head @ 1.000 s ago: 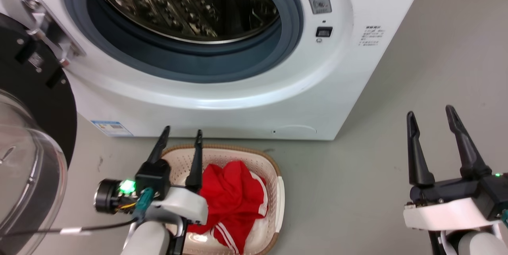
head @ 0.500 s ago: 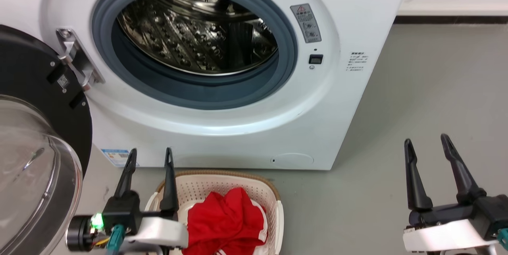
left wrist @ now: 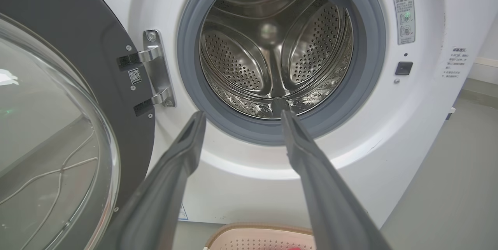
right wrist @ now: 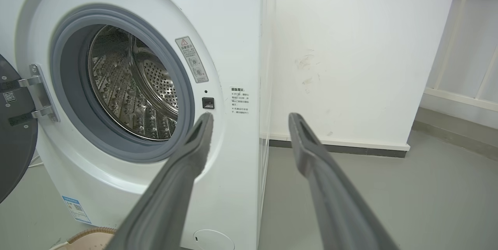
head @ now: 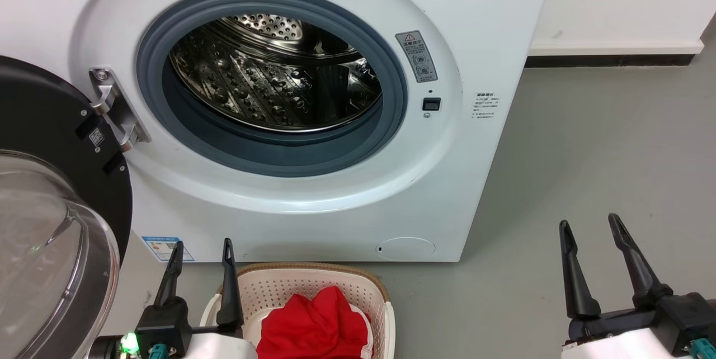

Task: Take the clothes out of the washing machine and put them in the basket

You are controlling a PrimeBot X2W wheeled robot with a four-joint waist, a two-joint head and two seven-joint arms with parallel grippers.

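Note:
The white washing machine [head: 313,202] stands before me with its round door [head: 50,225] swung open to the left. Its steel drum [head: 274,85] looks bare of clothes in the head view, and the drum [left wrist: 272,47] likewise in the left wrist view. Red clothes [head: 313,325] lie piled in the cream basket [head: 313,279] on the floor below the door opening. My left gripper [head: 202,246] is open just left of the basket, fingers pointing at the washer. My right gripper [head: 588,223] is open at the lower right, over bare floor.
Grey floor [head: 587,152] stretches to the right of the washer. A white wall with a dark skirting [head: 609,60] runs behind. The open door's glass bowl [left wrist: 46,145] juts out on the left. The basket rim [left wrist: 256,228] shows under my left fingers.
The head camera has tilted up, so the washer and basket sit lower in the picture. My left gripper has drawn back to the left, off the basket; the clothes stay in it.

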